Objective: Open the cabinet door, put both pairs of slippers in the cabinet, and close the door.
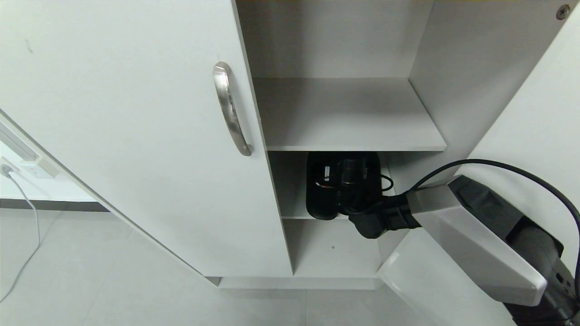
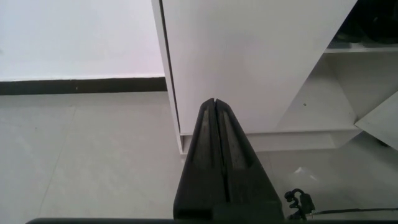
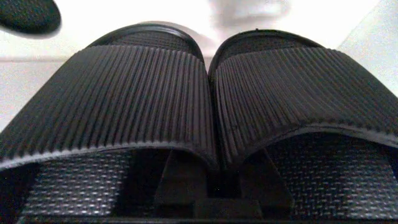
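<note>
A pair of black slippers [image 1: 337,188] with ribbed straps [image 3: 143,99] lies side by side on the cabinet's middle shelf [image 1: 292,210], under the upper shelf. My right gripper [image 3: 217,174] is shut on the slippers, pinching their two inner edges together, and its fingers [image 3: 177,180] sit under the straps. In the head view the right gripper [image 1: 358,197] reaches into the cabinet from the right, mostly hidden by wrist and slippers. My left gripper [image 2: 214,124] is shut and holds nothing; it hangs low over the floor, pointing at the cabinet's base.
The right cabinet door [image 1: 534,136] stands open beside my right arm. The left door [image 1: 136,136], with a metal handle [image 1: 231,108], is closed. The upper shelf [image 1: 353,117] and bottom compartment [image 1: 331,249] hold nothing. A dark rounded shape [image 3: 28,14] lies beyond the slippers.
</note>
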Controlling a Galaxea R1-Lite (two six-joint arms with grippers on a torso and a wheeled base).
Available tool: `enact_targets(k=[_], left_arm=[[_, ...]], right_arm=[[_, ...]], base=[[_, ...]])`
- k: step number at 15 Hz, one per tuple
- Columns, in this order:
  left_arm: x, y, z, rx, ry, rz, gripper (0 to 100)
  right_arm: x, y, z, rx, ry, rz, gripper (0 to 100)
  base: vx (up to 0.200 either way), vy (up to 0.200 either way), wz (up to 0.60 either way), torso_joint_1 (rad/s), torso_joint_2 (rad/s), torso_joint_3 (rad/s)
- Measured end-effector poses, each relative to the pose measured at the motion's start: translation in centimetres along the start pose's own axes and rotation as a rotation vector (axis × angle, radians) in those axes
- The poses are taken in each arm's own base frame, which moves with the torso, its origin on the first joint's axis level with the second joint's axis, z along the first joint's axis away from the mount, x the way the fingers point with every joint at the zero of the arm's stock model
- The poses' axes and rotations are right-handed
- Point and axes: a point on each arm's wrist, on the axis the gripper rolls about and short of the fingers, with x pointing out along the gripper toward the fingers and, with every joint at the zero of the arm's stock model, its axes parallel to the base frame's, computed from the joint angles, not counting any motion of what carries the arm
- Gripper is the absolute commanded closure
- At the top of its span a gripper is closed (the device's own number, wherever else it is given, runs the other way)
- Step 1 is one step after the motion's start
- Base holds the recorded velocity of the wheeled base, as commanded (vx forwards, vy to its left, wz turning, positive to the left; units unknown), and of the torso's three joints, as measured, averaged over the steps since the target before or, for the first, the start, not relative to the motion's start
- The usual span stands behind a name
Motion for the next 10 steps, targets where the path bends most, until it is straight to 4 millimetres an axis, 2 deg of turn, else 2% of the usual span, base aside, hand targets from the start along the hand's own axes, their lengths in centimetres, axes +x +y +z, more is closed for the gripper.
enact_targets(k=[9,10], left_arm=[[0.0,0.0,0.0,0.0,0.0,0.001,100],[0.0,0.0,0.0,0.0,0.0,0.001,100]], right_arm=[[1.1,0.1,-1.3,0.0,0.0,-0.005,100],[1.1,0.1,-1.3,-0.001,0.0,-0.007,0]], base=[[0.0,0.0,0.0,0.0,0.0,0.0],[0.0,0.0,0.0,0.0,0.0,0.0]])
